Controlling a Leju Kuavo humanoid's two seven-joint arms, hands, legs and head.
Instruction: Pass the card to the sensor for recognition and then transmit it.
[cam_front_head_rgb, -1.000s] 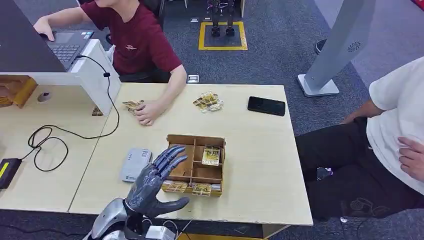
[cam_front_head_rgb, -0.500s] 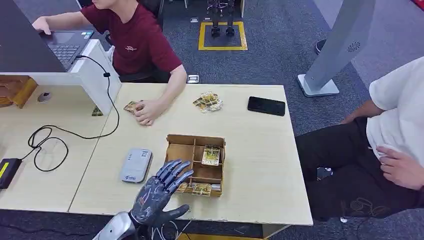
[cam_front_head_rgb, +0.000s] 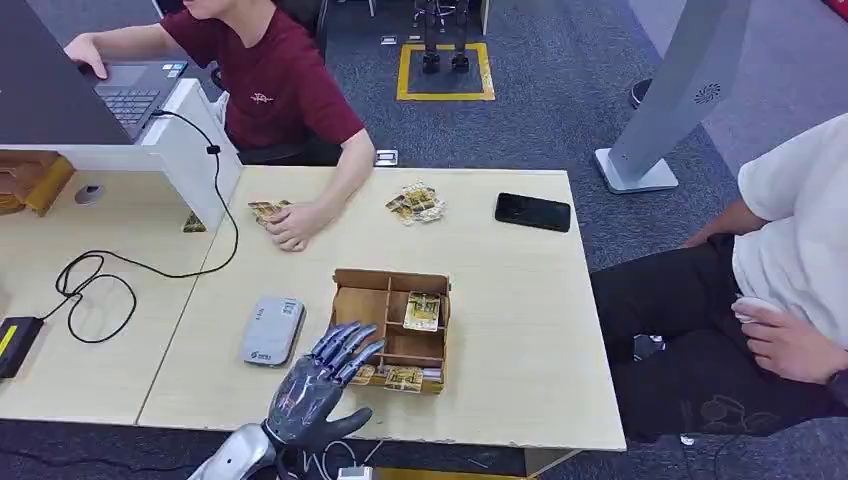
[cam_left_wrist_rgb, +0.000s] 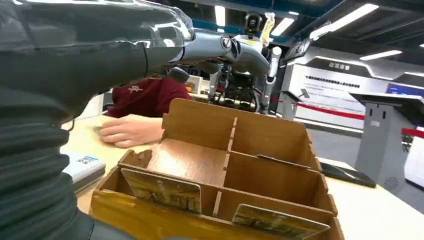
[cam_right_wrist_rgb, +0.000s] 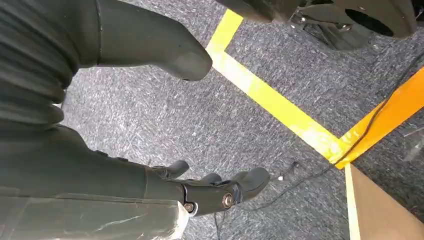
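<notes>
Head view first, operator: your robot's left hand (cam_front_head_rgb: 318, 385) hovers at the near left corner of the wooden box (cam_front_head_rgb: 391, 328), fingers spread wide and holding nothing; two cards (cam_front_head_rgb: 384, 377) stand in the box's near slot just beside the fingertips, and another card (cam_front_head_rgb: 422, 311) lies in a far right compartment; the grey sensor (cam_front_head_rgb: 272, 329) sits on the table (cam_front_head_rgb: 500, 330) just left of the box, apart from the hand; a black phone (cam_front_head_rgb: 532, 211) lies at the far right, a loose pile of cards (cam_front_head_rgb: 416, 203) near it; a person's hand (cam_front_head_rgb: 292, 224) rests on the far side; in the right wrist view the right hand (cam_right_wrist_rgb: 165, 125) hangs over grey carpet, fingers loosely apart, holding nothing.
</notes>
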